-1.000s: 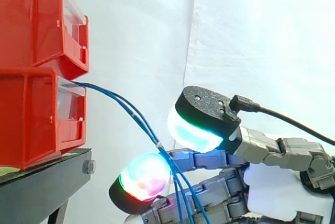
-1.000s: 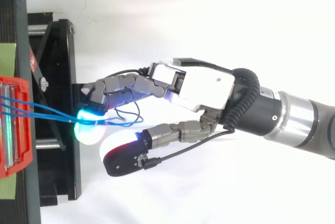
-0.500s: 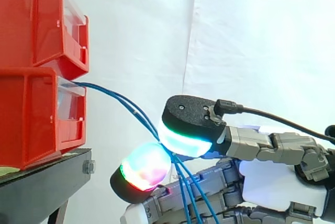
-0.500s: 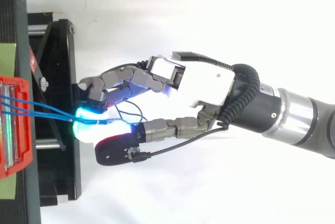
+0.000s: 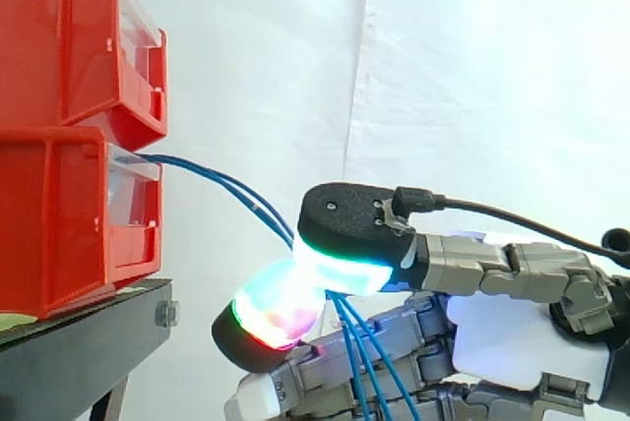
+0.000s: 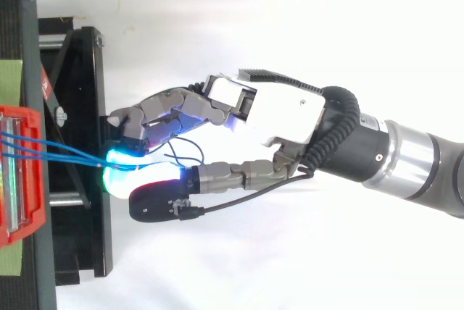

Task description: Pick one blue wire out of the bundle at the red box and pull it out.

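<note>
Several thin blue wires (image 5: 224,184) leave the lower red bin (image 5: 59,214) and run down to the right into my hand (image 5: 504,340). From above, the blue wires (image 6: 58,153) stretch from the red bin (image 6: 20,179) at the left edge to the glowing pads. My hand (image 6: 284,113) reaches in from the right. The thumb pad (image 5: 345,240), glowing white and green, presses down against a finger pad (image 5: 278,307) glowing red and green. The wires pass between these two pads and hang on below the hand. How many wires are pinched is hidden.
A second red bin (image 5: 69,37) is stacked on the lower one. Both rest on a black stand (image 5: 84,342) whose frame (image 6: 80,78) lies under my fingertips. A white curtain (image 5: 472,77) hangs behind.
The thumb has swung down and left from its raised position and now meets the finger pad on the wires. The hand has shifted slightly toward the bins.
</note>
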Controlling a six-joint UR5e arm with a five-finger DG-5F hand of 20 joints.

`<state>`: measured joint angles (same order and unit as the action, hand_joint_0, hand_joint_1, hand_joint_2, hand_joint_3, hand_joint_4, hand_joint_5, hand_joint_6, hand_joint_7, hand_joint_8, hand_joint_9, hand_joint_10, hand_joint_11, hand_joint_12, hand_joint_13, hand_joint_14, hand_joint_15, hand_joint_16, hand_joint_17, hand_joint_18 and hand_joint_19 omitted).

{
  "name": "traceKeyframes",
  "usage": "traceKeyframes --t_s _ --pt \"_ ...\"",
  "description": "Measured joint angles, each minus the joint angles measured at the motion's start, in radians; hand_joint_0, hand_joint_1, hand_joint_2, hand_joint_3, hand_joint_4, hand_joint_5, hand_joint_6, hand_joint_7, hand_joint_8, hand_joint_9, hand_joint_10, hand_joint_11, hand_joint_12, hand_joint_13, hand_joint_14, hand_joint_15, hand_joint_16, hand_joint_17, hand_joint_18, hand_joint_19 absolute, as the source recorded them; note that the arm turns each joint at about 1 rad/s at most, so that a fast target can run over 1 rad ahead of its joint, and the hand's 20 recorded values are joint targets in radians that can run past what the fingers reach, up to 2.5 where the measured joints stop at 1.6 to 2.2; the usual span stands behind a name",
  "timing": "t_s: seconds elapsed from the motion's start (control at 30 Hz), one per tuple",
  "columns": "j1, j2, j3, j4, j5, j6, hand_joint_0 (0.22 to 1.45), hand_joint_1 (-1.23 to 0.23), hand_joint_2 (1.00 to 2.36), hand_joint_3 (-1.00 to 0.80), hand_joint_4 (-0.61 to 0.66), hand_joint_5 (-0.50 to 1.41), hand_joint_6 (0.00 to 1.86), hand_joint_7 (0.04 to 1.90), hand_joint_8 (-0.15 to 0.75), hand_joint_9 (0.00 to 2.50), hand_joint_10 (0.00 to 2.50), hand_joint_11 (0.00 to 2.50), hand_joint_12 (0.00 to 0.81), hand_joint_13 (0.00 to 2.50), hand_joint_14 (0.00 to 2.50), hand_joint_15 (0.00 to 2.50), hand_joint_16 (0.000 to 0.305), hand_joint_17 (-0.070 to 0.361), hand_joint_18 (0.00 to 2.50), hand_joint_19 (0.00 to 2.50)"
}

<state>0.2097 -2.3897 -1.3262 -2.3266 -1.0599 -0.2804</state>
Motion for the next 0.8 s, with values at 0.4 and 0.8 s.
traceKeyframes --t_s 0.4,0.8 --pt "-0.007 0.001 0.006 -0.002 -0.009 0.011 0.51 -0.57 1.01 -0.37 0.27 -0.19 0.85 0.94 0.407 0.77 0.01 0.38 0.458 0.44 0.00 0.11 0.058 0.130 0.48 0.21" --pt "-0.010 0.001 0.007 -0.002 -0.012 0.014 0.55 -0.42 1.01 -0.20 0.26 -0.16 0.89 0.97 0.429 0.81 0.01 0.37 0.484 0.46 0.00 0.12 0.063 0.142 0.51 0.21"
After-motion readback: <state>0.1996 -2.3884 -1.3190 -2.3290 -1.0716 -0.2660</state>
